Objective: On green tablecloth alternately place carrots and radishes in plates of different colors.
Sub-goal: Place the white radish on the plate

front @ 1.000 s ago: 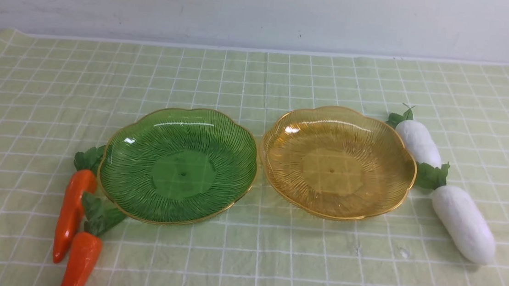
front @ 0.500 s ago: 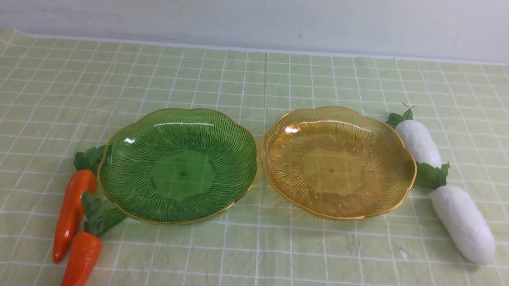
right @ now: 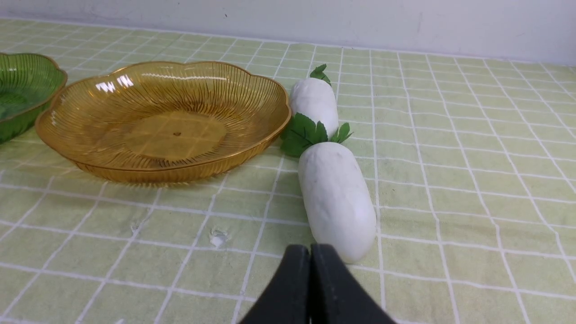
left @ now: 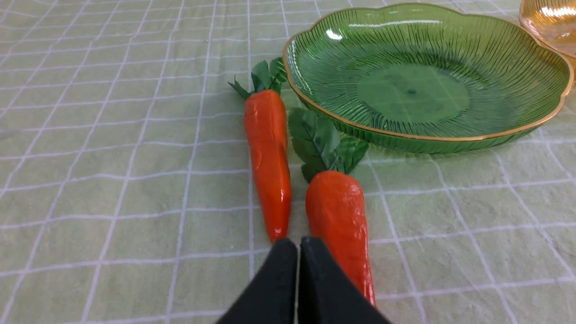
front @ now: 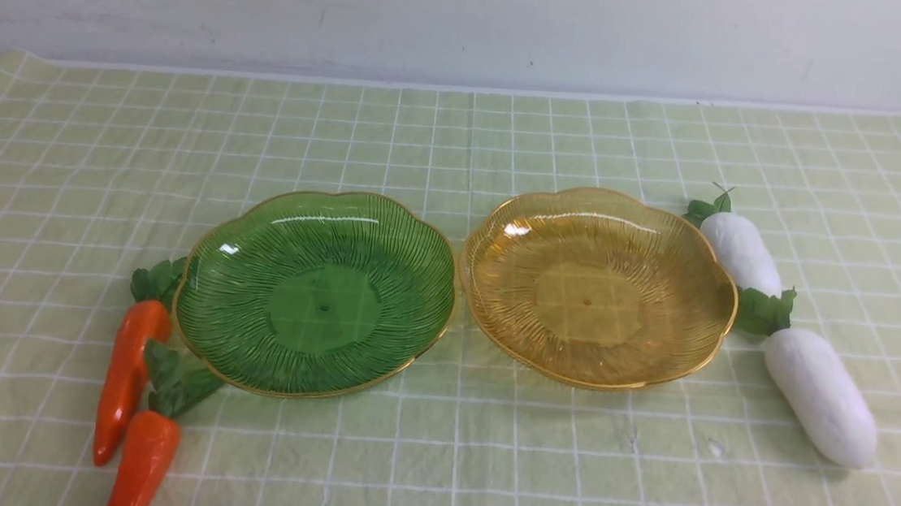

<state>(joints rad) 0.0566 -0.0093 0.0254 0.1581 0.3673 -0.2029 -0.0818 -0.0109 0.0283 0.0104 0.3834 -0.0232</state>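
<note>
On the green tablecloth (front: 460, 148) a green plate (front: 323, 217) and an amber plate (front: 605, 218) stand side by side, both bare inside. Two orange carrots (front: 125, 375) (front: 144, 463) lie left of the green plate. Two white radishes (front: 741, 250) (front: 820, 395) lie right of the amber plate. Neither arm shows in the front view. My left gripper (left: 299, 245) is shut and holds nothing, its tips just short of the carrots (left: 267, 157) (left: 339, 220). My right gripper (right: 310, 252) is shut and holds nothing, just short of the near radish (right: 336, 198).
A pale wall (front: 471, 18) rises right behind the table's far edge. The cloth is slightly wrinkled, with a small white scuff (right: 218, 236) near the amber plate (right: 162, 117). The green plate's rim (right: 27, 85) shows beside it in the right wrist view.
</note>
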